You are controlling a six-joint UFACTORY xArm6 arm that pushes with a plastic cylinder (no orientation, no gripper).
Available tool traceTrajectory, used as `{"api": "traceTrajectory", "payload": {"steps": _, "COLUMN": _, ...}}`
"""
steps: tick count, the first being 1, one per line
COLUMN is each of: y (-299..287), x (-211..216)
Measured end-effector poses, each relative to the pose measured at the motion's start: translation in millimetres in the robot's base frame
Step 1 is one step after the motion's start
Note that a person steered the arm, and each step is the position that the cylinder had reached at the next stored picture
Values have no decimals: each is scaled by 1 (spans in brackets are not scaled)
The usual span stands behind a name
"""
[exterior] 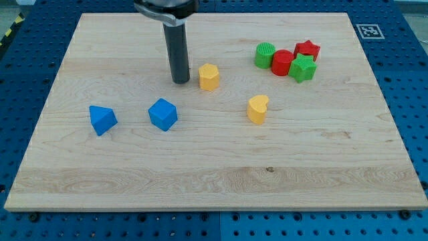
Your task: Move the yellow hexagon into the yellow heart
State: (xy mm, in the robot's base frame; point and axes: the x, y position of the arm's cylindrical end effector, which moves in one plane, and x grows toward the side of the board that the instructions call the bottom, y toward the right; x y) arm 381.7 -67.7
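Note:
The yellow hexagon [209,77] stands on the wooden board [214,174], above the view's middle. The yellow heart [257,109] stands below and to the right of it, a clear gap between them. My tip [180,81] rests on the board just left of the yellow hexagon, a small gap away. The dark rod rises from it to the view's top edge.
A blue triangle-like block [102,120] and a blue cube-like block [163,114] sit at the left. At the upper right a cluster holds a green cylinder [265,55], a red cylinder [282,63], a red star [307,50] and a green star [303,69].

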Motion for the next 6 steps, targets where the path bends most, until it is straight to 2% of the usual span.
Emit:
{"api": "traceTrajectory", "payload": {"steps": 3, "y": 61, "x": 1}}
{"api": "traceTrajectory", "payload": {"steps": 6, "y": 129, "x": 48}}
